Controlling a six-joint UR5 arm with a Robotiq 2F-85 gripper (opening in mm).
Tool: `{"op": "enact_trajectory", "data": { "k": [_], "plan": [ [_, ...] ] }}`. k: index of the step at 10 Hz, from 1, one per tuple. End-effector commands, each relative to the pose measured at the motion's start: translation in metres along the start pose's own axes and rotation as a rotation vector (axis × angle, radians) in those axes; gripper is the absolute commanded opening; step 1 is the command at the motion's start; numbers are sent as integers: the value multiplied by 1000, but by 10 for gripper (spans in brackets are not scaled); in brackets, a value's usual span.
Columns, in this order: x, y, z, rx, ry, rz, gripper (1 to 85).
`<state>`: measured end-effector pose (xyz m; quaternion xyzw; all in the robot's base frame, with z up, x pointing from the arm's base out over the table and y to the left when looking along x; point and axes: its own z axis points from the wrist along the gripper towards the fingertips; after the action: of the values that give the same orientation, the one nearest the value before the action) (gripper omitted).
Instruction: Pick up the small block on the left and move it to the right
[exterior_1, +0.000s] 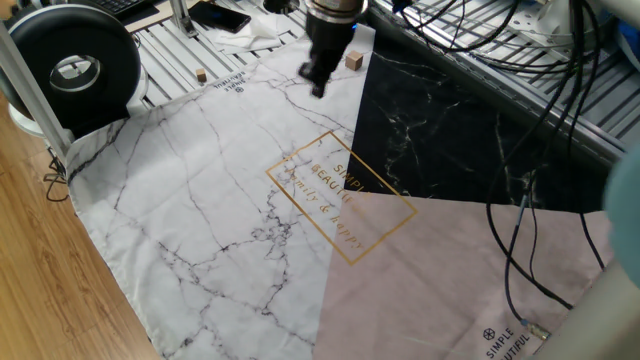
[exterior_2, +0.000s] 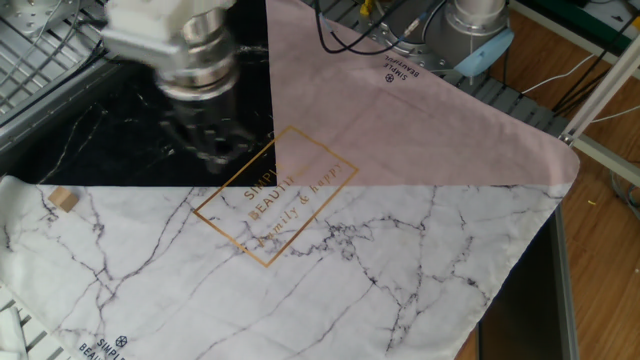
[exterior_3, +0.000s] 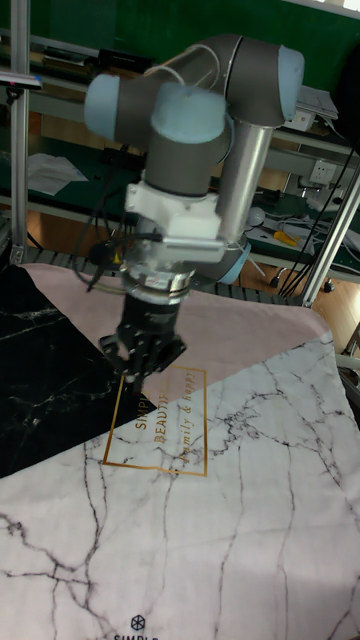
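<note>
The small block (exterior_1: 353, 61) is a tan cube on the marble cloth, right at the edge of the black panel; in the other fixed view the block (exterior_2: 65, 200) lies far left. My gripper (exterior_1: 320, 80) hangs just left of it and apart from it in one fixed view. In the other fixed view the gripper (exterior_2: 213, 152) is motion-blurred over the black panel, well right of the block. The tall fixed view shows the gripper (exterior_3: 140, 368) pointing down with its fingertips together and nothing between them. The block is out of that view.
A second small cube (exterior_1: 201, 74) sits on the slatted metal table beyond the cloth. A black round device (exterior_1: 72, 66) stands at the far left corner. Cables (exterior_1: 520, 250) trail over the pink and black panels. The gold printed square (exterior_2: 275, 193) marks the cloth's middle.
</note>
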<state>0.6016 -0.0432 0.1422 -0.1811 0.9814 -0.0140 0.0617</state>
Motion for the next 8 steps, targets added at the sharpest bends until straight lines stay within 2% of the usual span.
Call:
{"op": "enact_trajectory", "data": {
  "k": [1, 2, 3, 4, 5, 6, 7, 8],
  "plan": [
    [-21, -78, 31, 106, -31, -35, 10],
    [-31, -97, 33, 97, -35, -53, 10],
    [-39, -109, 32, 78, -41, -53, 10],
    [-48, -123, 30, 99, -44, -54, 10],
    [-53, -137, 28, 147, -48, -56, 10],
    [-49, -132, 28, 127, -40, 4, 10],
    [-47, -113, 30, 54, -30, 24, 10],
    [-39, -100, 31, 2, 0, 56, 10]
  ]
}}
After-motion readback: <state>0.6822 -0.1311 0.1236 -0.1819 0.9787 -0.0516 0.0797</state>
